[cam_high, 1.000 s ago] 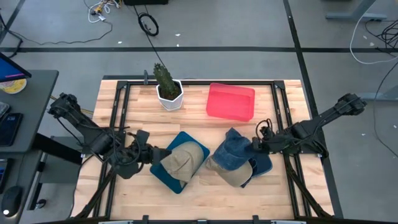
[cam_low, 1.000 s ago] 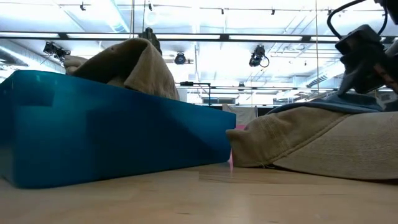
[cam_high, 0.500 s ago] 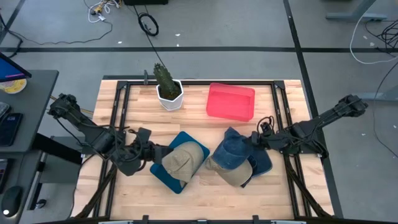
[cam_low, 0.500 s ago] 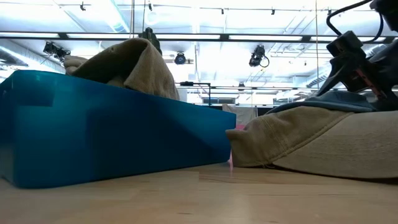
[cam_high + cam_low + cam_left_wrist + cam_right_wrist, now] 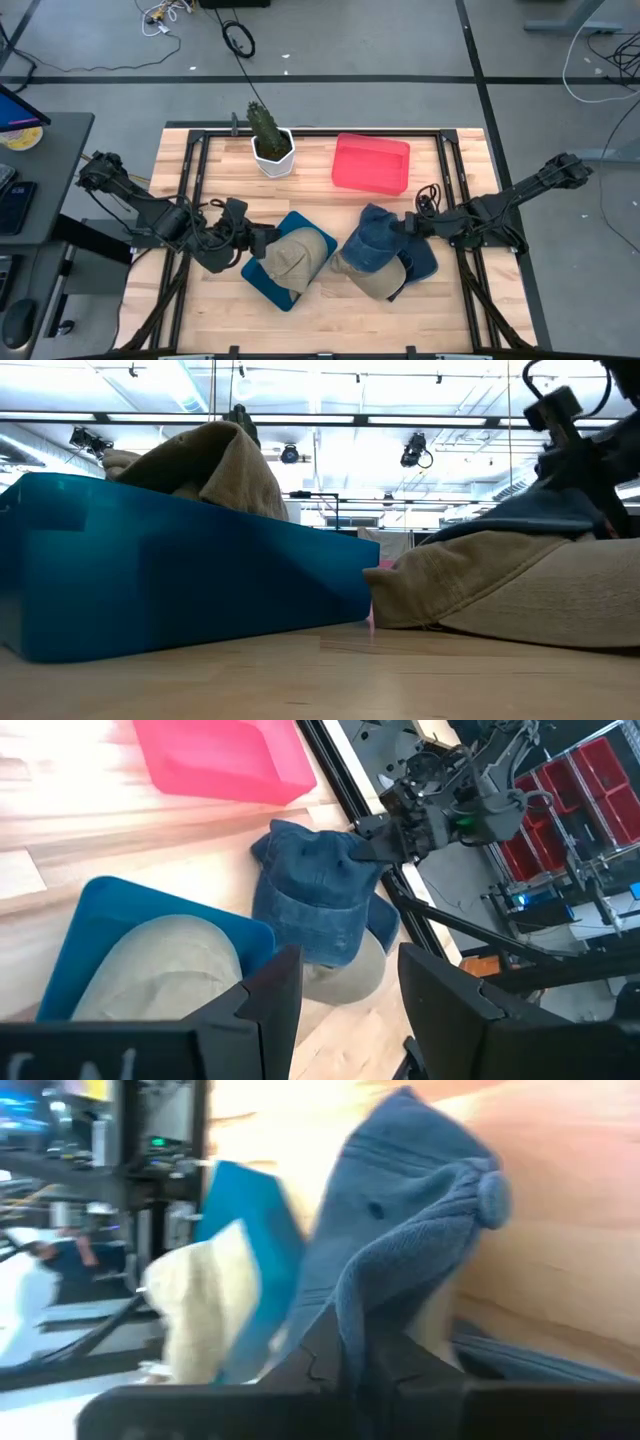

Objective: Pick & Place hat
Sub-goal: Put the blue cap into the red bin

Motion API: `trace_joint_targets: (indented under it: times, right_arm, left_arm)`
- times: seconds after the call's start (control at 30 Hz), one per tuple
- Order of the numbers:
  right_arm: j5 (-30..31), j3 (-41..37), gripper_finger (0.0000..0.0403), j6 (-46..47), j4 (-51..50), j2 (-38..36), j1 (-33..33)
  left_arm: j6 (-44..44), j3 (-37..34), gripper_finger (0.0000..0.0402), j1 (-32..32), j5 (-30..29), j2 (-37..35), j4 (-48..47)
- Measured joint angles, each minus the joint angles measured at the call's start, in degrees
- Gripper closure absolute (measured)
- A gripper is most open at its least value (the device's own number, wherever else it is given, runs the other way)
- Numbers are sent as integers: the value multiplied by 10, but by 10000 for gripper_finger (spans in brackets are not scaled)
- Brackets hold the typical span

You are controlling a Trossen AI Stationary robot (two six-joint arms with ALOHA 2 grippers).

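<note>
A blue denim hat [image 5: 372, 240] lies on top of a tan hat [image 5: 368, 278], right of the table's middle. My right gripper [image 5: 405, 228] is shut on the denim hat's right side. A second tan hat [image 5: 293, 255] rests in the blue tray [image 5: 262, 278]. My left gripper [image 5: 262, 243] hovers open at that hat's left edge. In the left wrist view nothing lies between its fingers [image 5: 270, 1005]. A dark blue brim [image 5: 425, 262] sticks out from under the pile on the right. My right gripper pinches a bunched fold of the denim hat's crown [image 5: 350, 1315] between its two fingers. It comes from the table's right side, slanting down. The hat sits on the tan hat [image 5: 520, 590] below it, with the pinched cloth drawn up into a ridge.
A pink tray [image 5: 370, 163] stands at the far middle and a cactus in a white pot [image 5: 270, 145] to its left. Black frame rails [image 5: 190, 180] run along both table sides. Bare wood lies along the near edge [image 5: 330, 320].
My right gripper has tipped down and shut on the denim hat's crown, which stays on the pile. My left gripper has drifted a little toward the table's right and far side and has rolled, still open.
</note>
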Motion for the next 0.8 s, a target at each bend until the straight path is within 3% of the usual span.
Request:
trace_joint_targets:
  times: [0.27, 0.43, 0.63, 0.8]
  right_arm:
    - [-2, 0, 398, -108, 150, 0, -2]
    - [-35, 7, 400, -195, 234, 0, -2]
    - [-111, 55, 401, -281, 242, 0, -2]
    - [-222, 107, 402, -323, 262, 0, -2]
  left_arm:
    - [30, 0, 232, 18, 0, 0, 8]
    - [32, 0, 232, 21, 0, 0, 8]
    - [47, 0, 232, 21, 0, 0, 14]
    - [113, 0, 232, 21, 0, 0, 51]
